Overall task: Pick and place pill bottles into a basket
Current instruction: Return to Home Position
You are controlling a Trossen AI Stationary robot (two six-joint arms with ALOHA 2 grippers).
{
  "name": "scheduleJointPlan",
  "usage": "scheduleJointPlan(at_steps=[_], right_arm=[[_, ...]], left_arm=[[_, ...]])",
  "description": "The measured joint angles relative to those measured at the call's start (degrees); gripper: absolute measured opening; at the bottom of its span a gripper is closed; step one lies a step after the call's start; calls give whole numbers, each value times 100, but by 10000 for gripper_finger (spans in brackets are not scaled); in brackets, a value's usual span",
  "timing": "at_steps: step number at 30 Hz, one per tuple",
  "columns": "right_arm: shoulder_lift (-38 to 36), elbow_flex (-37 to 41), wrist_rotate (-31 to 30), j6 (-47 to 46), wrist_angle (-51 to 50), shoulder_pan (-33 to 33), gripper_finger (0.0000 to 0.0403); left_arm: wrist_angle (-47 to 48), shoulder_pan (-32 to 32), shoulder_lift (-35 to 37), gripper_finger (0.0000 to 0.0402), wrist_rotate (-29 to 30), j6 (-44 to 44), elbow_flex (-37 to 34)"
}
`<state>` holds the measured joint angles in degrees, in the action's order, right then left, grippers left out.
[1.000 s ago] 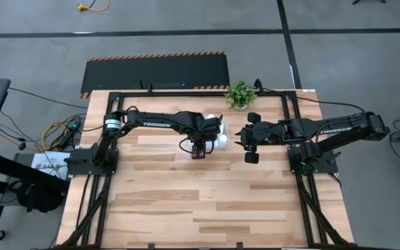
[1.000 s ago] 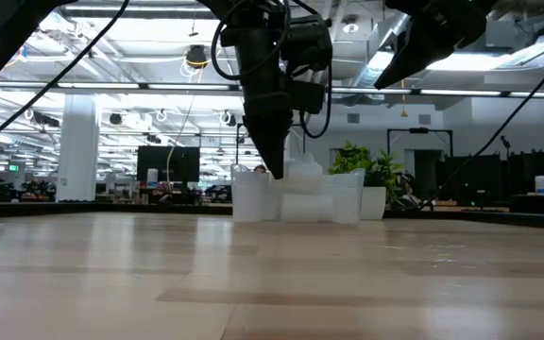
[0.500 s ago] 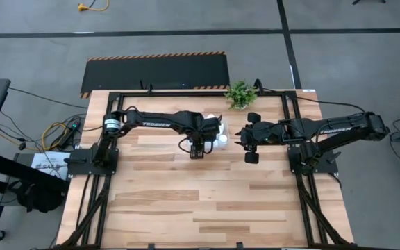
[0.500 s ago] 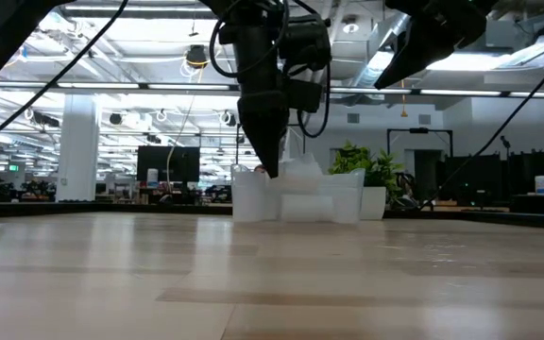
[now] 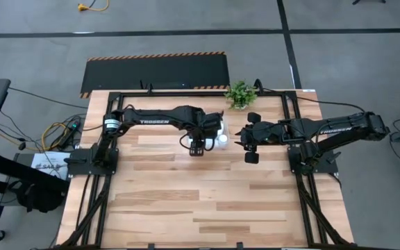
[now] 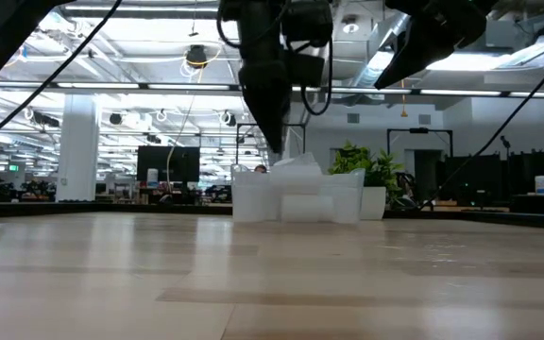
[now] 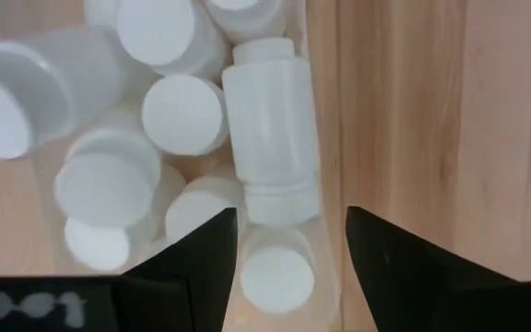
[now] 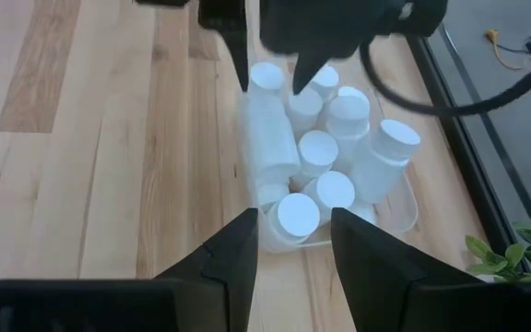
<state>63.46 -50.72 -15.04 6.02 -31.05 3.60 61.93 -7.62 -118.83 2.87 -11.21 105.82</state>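
Note:
The clear basket [image 5: 219,135] stands on the table's far middle, also seen in the low view [image 6: 296,202]. It is filled with several white pill bottles [image 7: 270,120], most upright and one lying along the basket's wall [image 8: 267,129]. My left gripper [image 7: 291,219] hangs just above the basket's near end [image 6: 277,146], pointing down, open, with nothing between its fingers. My right gripper [image 5: 242,137] waits in the air to the right of the basket, partly open and holding nothing [image 8: 293,221].
A small green potted plant [image 5: 240,94] stands at the table's far edge, behind the basket. Black frame rails [image 5: 186,92] run along the table's far and side edges. Bare wood [image 5: 207,201] fills the near half of the table.
My left gripper has risen straight up out of the basket's near end, staying open and empty. The bottles in the basket have kept their places.

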Motion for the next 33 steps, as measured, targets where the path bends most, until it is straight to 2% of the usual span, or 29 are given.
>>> scheduleJointPlan(at_steps=[8,13,17,20,24,30,33], right_arm=[[-7,0,1,2,126,0,131],[-301,0,17,3,464,63,131],[-751,-2,29,70,858,131,131],[-1188,-6,170,255,1150,114,131],[-1815,-4,566,352,1377,16,131],[-2715,-4,1315,347,1178,-167,131],[-3152,0,1381,270,915,-182,131]], left_arm=[[1164,-2,162,194,-152,285,820],[731,26,1040,194,-650,604,885],[26,189,2020,194,-633,871,696],[-720,384,2881,194,-414,963,264],[-1586,650,3990,194,38,1080,-731],[-3316,821,5658,194,-41,1360,-2909],[-4302,835,6334,194,-153,1522,-4032]])
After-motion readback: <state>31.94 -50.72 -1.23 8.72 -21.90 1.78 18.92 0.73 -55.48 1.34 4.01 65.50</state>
